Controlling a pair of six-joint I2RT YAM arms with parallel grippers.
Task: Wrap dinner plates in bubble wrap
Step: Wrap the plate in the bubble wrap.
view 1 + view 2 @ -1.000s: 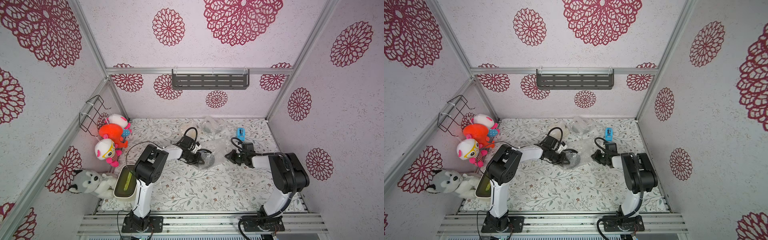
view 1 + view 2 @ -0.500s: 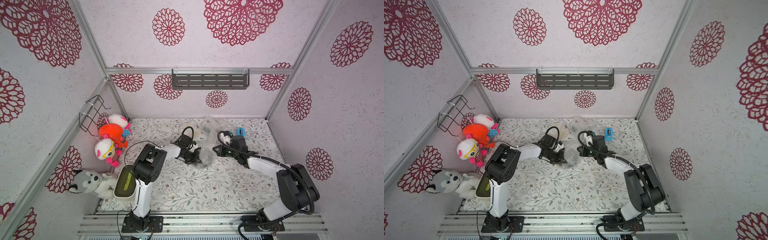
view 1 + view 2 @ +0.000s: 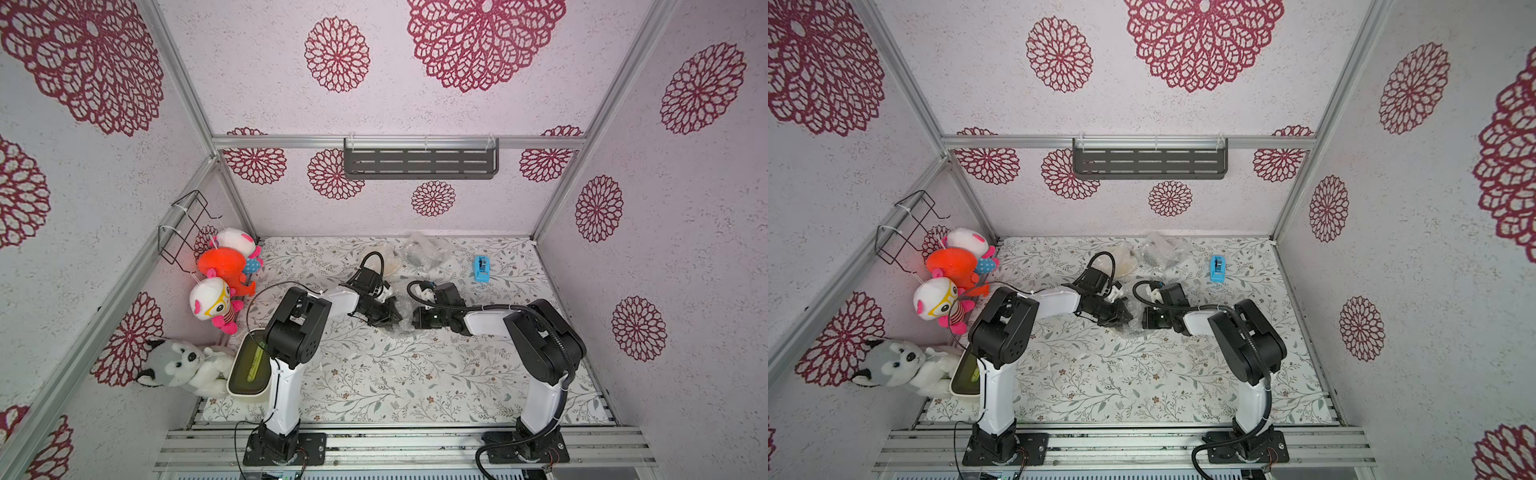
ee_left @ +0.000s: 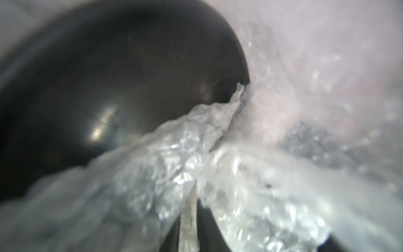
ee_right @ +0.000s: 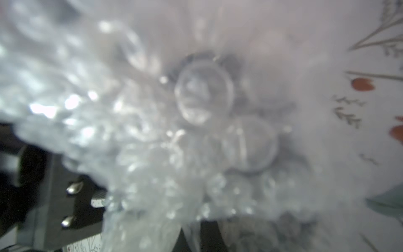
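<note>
**Folding wrap over the black plate**

Both arms meet mid bench (image 3: 374, 386). The black plate (image 4: 109, 72) lies there, between the 2 grippers, w/ wrap (image 4: 174, 165) partly over it. In the left wrist view a lot of the plate is bare, so this one is not done yet.

The right gripper (image 3: 415, 323) is closed tight & looks pinched on a bunch of wrap. The left gripper (image 3: 392, 322) is down at the plate's edge, w/ wrap running in by its tips. Can't tell if it is holding or letting go.

The 2 bundles (image 3: 419, 255) at the back look wrapped already, so I think this is plate no. 3.

Next: pull the loose flap over the bare black part. Go slow so the plate doesn't slide, then tuck the end under. The tape (image 3: 481, 269) sits near the right arm if it needs sticking.
</note>
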